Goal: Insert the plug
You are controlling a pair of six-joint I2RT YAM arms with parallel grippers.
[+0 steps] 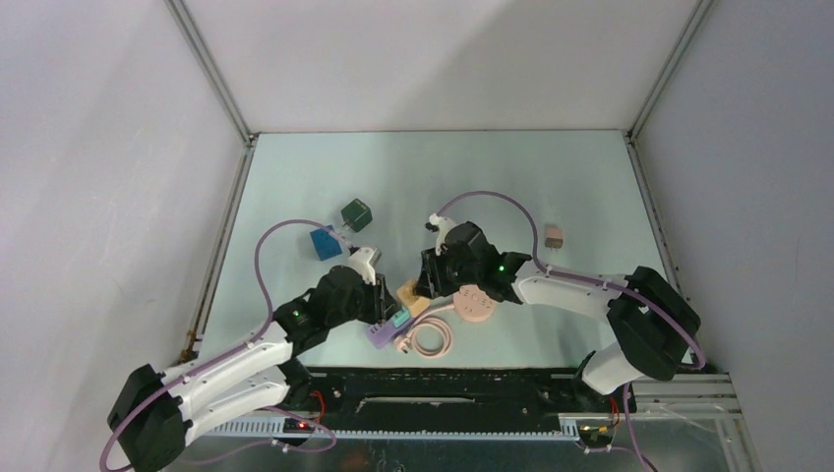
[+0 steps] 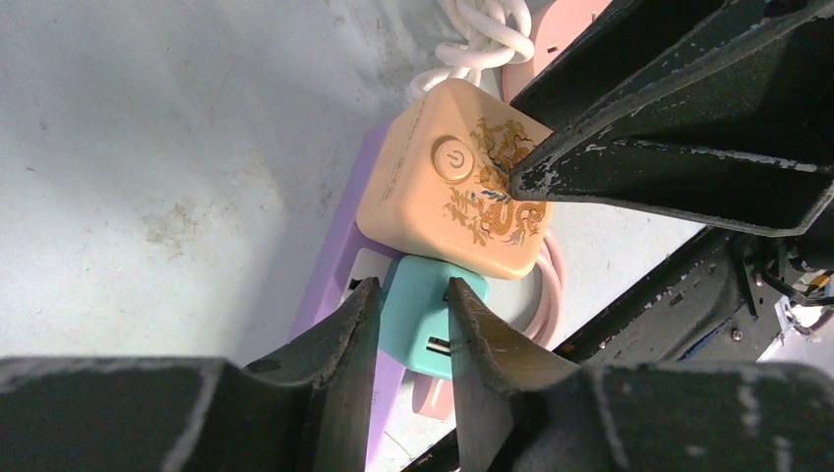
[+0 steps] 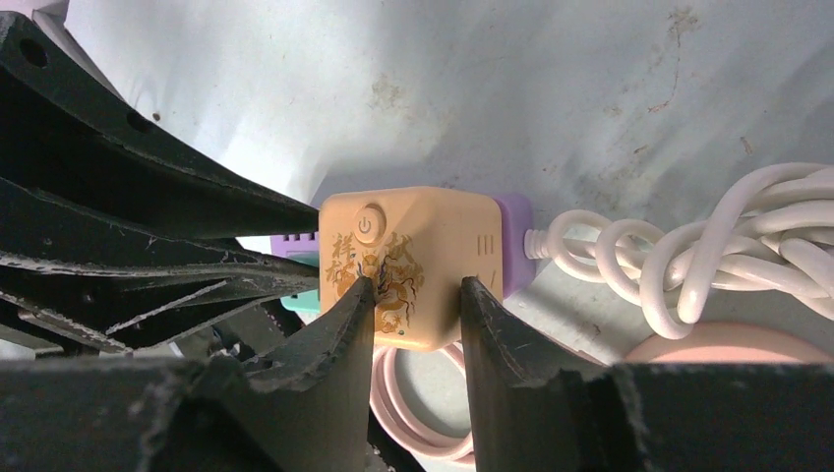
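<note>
A purple power strip (image 1: pixel 379 335) lies near the table's front edge. It also shows in the left wrist view (image 2: pixel 332 267) and the right wrist view (image 3: pixel 515 218). A teal plug (image 2: pixel 425 313) sits on the strip's face, and my left gripper (image 2: pixel 413 295) is partly open over it. A tan cube adapter (image 3: pixel 408 251) with a power button and gold dragon print sits on the strip beside the teal plug. My right gripper (image 3: pixel 418 290) is shut on it from above. In the top view both grippers (image 1: pixel 393 313) (image 1: pixel 421 291) meet over the strip.
A coiled pink cable (image 1: pixel 431 339) and a round pink reel (image 1: pixel 475 303) lie right of the strip, with a knotted white cord (image 3: pixel 688 256) leading from it. A blue cube (image 1: pixel 326 243), a dark green cube (image 1: pixel 356 214) and a small tan block (image 1: pixel 554 235) stand farther back.
</note>
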